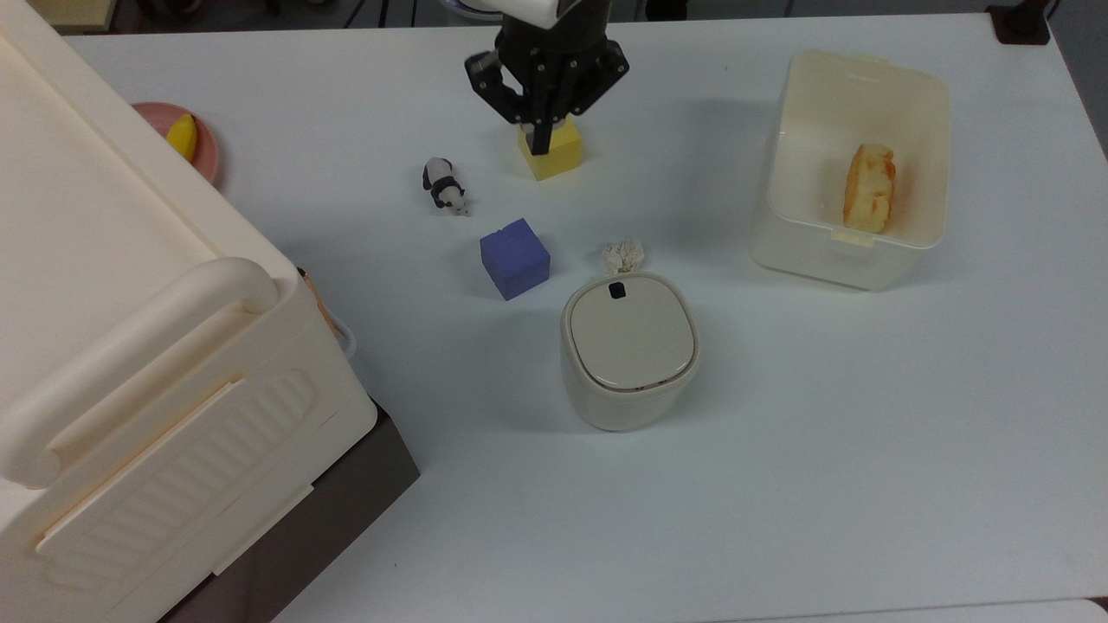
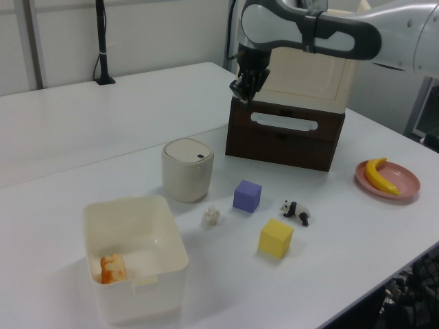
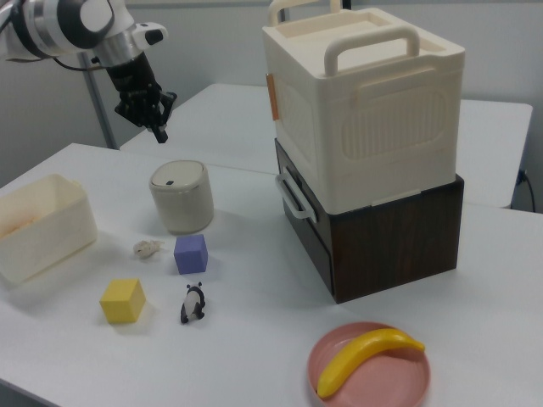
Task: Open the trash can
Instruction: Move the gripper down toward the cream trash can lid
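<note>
The trash can (image 1: 629, 346) is a small beige rounded bin standing mid-table, and its flat lid with a black square mark lies closed. It also appears as the trash can (image 2: 186, 168) and the trash can (image 3: 181, 197). My gripper (image 1: 541, 147) hangs shut and empty well above the table. In the top view it overlaps the yellow cube, some way up-left of the bin. In the left view the gripper (image 2: 240, 96) is up-right of the bin, and in the right view the gripper (image 3: 161, 136) sits just above and left of it.
A yellow cube (image 1: 558, 156), a purple cube (image 1: 514, 258), a toy panda (image 1: 444, 184) and a crumpled paper ball (image 1: 623, 253) lie around the bin. A cream tub (image 1: 814, 251) holds an orange-white item. A big cream storage box (image 1: 130, 303) and a banana plate (image 1: 208, 156) stand on the top view's left.
</note>
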You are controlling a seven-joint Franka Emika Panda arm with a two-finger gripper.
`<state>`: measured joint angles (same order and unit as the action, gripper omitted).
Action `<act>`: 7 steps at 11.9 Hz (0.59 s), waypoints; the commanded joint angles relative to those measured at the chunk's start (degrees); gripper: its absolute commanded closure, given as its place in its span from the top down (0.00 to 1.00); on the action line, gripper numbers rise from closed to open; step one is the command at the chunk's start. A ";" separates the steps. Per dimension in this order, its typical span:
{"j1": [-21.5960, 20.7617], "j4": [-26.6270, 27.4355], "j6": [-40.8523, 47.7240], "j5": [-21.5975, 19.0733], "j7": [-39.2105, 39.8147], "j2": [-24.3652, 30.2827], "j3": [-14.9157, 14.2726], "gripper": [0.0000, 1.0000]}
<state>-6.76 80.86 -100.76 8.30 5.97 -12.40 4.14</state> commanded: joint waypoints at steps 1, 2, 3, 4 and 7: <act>-0.18 0.61 -7.93 -7.56 7.36 -3.32 -0.45 0.00; -0.18 0.61 -10.31 -9.25 8.86 -4.72 -0.45 0.00; -0.18 0.88 -12.51 -9.78 8.79 -5.96 -0.45 0.00; -0.27 1.14 -14.44 -10.66 8.70 -6.49 -0.45 0.00; -0.54 1.93 -15.69 -12.69 9.05 -7.46 -0.28 0.00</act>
<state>-6.81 81.36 -114.83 -2.18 13.27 -20.19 4.16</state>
